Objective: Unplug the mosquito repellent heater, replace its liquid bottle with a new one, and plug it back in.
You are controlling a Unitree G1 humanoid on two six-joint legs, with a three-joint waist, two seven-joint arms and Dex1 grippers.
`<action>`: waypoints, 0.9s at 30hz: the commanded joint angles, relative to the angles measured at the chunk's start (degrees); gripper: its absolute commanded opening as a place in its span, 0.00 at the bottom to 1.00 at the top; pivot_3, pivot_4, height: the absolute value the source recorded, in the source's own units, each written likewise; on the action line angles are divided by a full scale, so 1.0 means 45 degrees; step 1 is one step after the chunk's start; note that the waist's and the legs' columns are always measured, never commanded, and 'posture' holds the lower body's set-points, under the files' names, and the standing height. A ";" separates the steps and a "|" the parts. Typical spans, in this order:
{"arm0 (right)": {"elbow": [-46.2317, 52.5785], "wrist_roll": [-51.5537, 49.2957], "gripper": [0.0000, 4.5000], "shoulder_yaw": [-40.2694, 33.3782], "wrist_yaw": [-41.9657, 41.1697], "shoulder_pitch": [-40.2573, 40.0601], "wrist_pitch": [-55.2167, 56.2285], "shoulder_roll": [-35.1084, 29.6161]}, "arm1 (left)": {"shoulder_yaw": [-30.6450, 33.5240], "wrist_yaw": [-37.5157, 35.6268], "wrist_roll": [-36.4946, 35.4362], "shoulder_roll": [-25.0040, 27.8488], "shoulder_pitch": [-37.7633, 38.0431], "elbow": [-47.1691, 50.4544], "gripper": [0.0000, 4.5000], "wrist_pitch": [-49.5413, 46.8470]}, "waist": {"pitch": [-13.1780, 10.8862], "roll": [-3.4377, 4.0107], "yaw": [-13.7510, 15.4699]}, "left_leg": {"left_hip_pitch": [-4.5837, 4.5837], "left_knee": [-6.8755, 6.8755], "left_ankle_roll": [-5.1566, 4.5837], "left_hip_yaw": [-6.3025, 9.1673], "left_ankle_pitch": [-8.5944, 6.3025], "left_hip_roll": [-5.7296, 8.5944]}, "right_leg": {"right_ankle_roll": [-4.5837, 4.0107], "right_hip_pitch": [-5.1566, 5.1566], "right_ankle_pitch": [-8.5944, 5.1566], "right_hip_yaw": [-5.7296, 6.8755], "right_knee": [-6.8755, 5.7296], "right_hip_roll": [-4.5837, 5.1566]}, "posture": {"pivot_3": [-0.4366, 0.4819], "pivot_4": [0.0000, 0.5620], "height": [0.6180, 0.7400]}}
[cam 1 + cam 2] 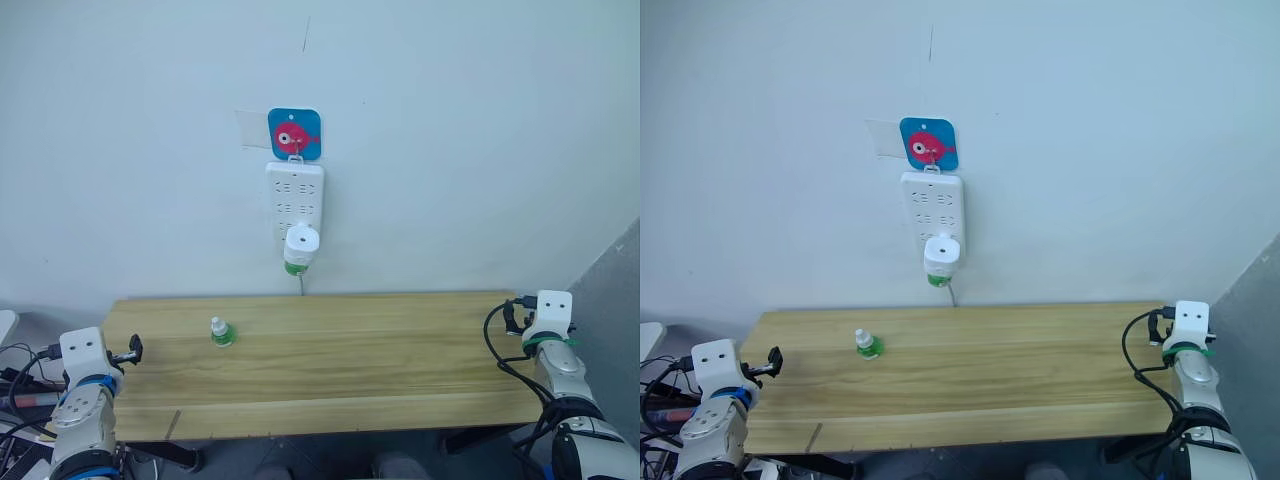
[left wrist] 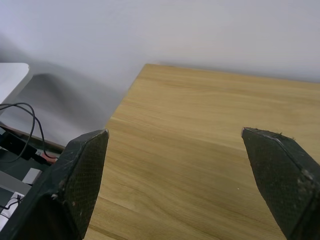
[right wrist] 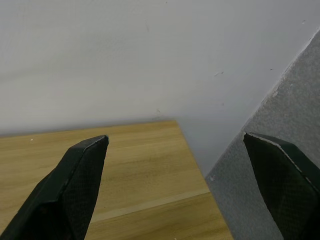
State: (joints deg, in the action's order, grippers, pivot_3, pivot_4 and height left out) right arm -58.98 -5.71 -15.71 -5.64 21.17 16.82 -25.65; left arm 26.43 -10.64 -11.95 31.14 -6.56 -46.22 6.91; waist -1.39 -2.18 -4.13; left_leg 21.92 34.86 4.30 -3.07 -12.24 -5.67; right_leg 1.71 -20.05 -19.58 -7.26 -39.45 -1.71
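White wall fills your frame's upper half; the mosquito repellent heater [image 1: 301,243] sits plugged into the power strip [image 1: 294,197] at centre. On the tabletop [image 1: 380,360], centre-left, stands the new one [image 1: 219,331]. Your left pincer [image 2: 175,150] and right pincer [image 3: 175,155] gape wide, empty.

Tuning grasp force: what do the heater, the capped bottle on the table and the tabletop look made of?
Mosquito repellent heater: looks like smooth white plastic, rounded moulded shell, slight sheen.
New bottle: translucent green body, probably plastic, though glass can't be ruled out; opaque white cap, likely plastic.
Table: light wood or wood-look laminate, with visible grain lines and plank seams, matte finish; which one is unclear.
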 commanded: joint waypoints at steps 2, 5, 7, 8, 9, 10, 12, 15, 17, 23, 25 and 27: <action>0.0235 -0.0019 1.00 -0.0138 0.0089 0.0317 0.0232 -0.0282 | 0.0082 0.0012 -0.0047 0.0197 -0.0176 0.0080 1.00 0.0199 | 0.0000 0.0000 0.0000 | 0.0000 0.0000 0.0000 0.0000 0.0000 0.0000 | 0.0000 0.0000 0.0000 0.0001 0.0001 0.0000 | 0.54 0.00 1.00; 0.0253 -0.0026 1.00 -0.0140 0.0072 0.0329 0.0224 -0.0301 | 0.0210 -0.0027 -0.0230 0.0116 -0.0127 0.0175 1.00 0.0251 | 0.0000 0.0000 0.0000 | 0.0000 0.0000 0.0000 0.0000 0.0000 0.0000 | 0.0000 0.0000 0.0000 0.0001 0.0000 0.0000 | 0.54 0.01 1.00; 0.0292 -0.0025 1.00 -0.0132 0.0064 0.0313 0.0223 -0.0295 | 0.0284 -0.0159 -0.0410 0.0082 -0.0060 0.0279 1.00 0.0246 | 0.0000 0.0000 0.0000 | 0.0000 0.0000 0.0000 0.0000 0.0000 0.0000 | 0.0000 0.0000 0.0000 0.0000 0.0000 0.0000 | 0.54 0.01 1.00; 0.0332 -0.0026 1.00 -0.0128 0.0063 0.0304 0.0214 -0.0291 | 0.0312 -0.0236 -0.0494 0.0068 -0.0028 0.0342 1.00 0.0257 | 0.0000 0.0000 0.0000 | 0.0000 0.0000 0.0000 0.0000 0.0000 0.0000 | 0.0000 0.0000 0.0000 0.0000 0.0000 0.0000 | 0.54 0.02 1.00; 0.0357 -0.0025 1.00 -0.0125 0.0060 0.0303 0.0204 -0.0291 | 0.0292 -0.0238 -0.0495 0.0079 -0.0004 0.0383 1.00 0.0235 | 0.0000 0.0000 0.0000 | 0.0000 0.0000 0.0000 0.0000 0.0000 0.0000 | 0.0000 0.0000 0.0000 0.0000 0.0000 0.0000 | 0.54 0.02 1.00; 0.0378 -0.0022 1.00 -0.0118 0.0048 0.0293 0.0202 -0.0291 | 0.0258 -0.0221 -0.0463 0.0097 0.0033 0.0422 1.00 0.0232 | -0.0001 0.0001 0.0000 | 0.0000 0.0000 0.0000 0.0000 0.0000 0.0000 | 0.0000 0.0000 0.0000 -0.0001 0.0001 0.0000 | 0.54 0.02 1.00; 0.0411 -0.0002 1.00 -0.0088 -0.0002 0.0258 0.0202 -0.0300 | 0.0217 -0.0197 -0.0417 0.0107 0.0112 0.0501 1.00 0.0214 | -0.0001 0.0001 0.0006 | 0.0000 0.0000 0.0000 0.0000 0.0000 0.0000 | 0.0000 0.0000 0.0000 0.0000 0.0001 0.0000 | 0.55 0.03 1.00; 0.0520 0.0040 1.00 0.0013 -0.0273 0.0217 0.0061 -0.0374 | 0.0257 -0.0402 -0.0528 0.0077 0.0283 0.0866 1.00 0.0238 | -0.0002 0.0002 0.0011 | -0.0001 -0.0001 -0.0001 -0.0001 -0.0001 0.0000 | 0.0000 0.0000 -0.0001 -0.0002 0.0001 0.0000 | 0.56 0.05 1.00; 0.0739 0.0015 1.00 0.0057 -0.0522 0.0212 -0.0105 -0.0426 | 0.0366 -0.0726 -0.0782 0.0053 0.0544 0.1521 1.00 0.0265 | -0.0013 0.0006 0.0055 | -0.0001 -0.0002 -0.0001 -0.0001 -0.0001 0.0000 | -0.0001 -0.0001 -0.0001 -0.0002 0.0002 0.0000 | 0.56 0.07 1.00; 0.4557 -0.0306 1.00 0.0417 -0.1981 -0.0657 -0.1471 -0.0382 | 0.0400 -0.2296 -0.2461 0.0242 0.2145 0.7055 1.00 -0.1740 | -0.0183 0.0075 0.0235 | 0.0004 -0.0008 0.0001 -0.0006 -0.0003 -0.0011 | -0.0005 -0.0005 -0.0004 -0.0006 0.0003 0.0000 | 0.54 0.15 1.00; 0.7092 -0.0705 1.00 0.0593 -0.2422 -0.1227 -0.2571 -0.0215 | 0.0438 -0.2939 -0.3417 0.0543 0.2290 0.8839 1.00 -0.2915 | -0.0280 0.0136 0.0299 | 0.0007 -0.0008 0.0002 -0.0006 -0.0004 -0.0015 | -0.0006 -0.0004 -0.0006 -0.0005 0.0000 0.0000 | 0.53 0.17 1.00; 0.9330 -0.1279 1.00 0.0709 -0.2687 -0.1717 -0.3804 0.0036 | 0.0391 -0.3427 -0.3980 0.0933 0.2171 0.9963 1.00 -0.3876 | -0.0378 0.0182 0.0365 | 0.0010 -0.0008 0.0002 0.0001 -0.0004 -0.0015 | -0.0006 -0.0007 -0.0010 0.0003 -0.0007 0.0000 | 0.52 0.19 1.00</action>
State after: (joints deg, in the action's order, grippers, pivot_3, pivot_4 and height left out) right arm -24.92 -8.80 -12.40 -16.54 13.66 2.92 -25.58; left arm 27.13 -24.35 -27.42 33.61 3.97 -6.41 -7.93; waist -3.09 -1.36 -2.49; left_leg 21.95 34.82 4.31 -3.06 -12.26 -5.74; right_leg 1.67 -20.08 -19.64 -7.24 -39.49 -1.71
